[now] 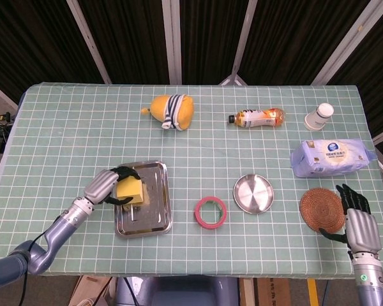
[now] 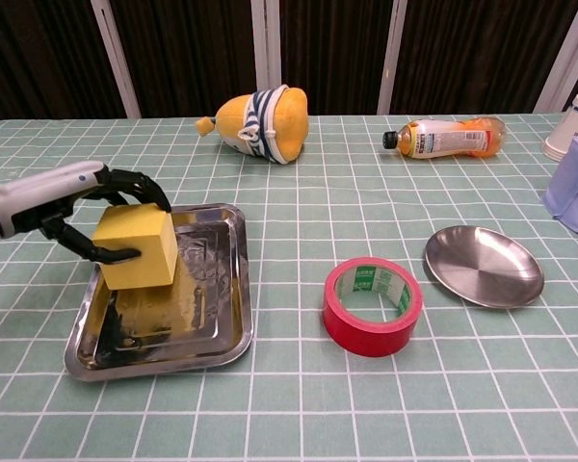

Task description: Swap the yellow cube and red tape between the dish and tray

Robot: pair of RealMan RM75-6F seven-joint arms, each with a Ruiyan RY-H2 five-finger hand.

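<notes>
You can see one yellow cube (image 1: pixel 130 190), one red tape (image 1: pixel 210 211), one shiny tray (image 1: pixel 154 213), and one round dish (image 1: pixel 253 193). There is one plush toy (image 1: pixel 172 111), one bottle (image 1: pixel 258 118), one paper cup (image 1: pixel 320 116), one wipes pack (image 1: pixel 332 157), and one woven mat (image 1: pixel 322 209).
</notes>
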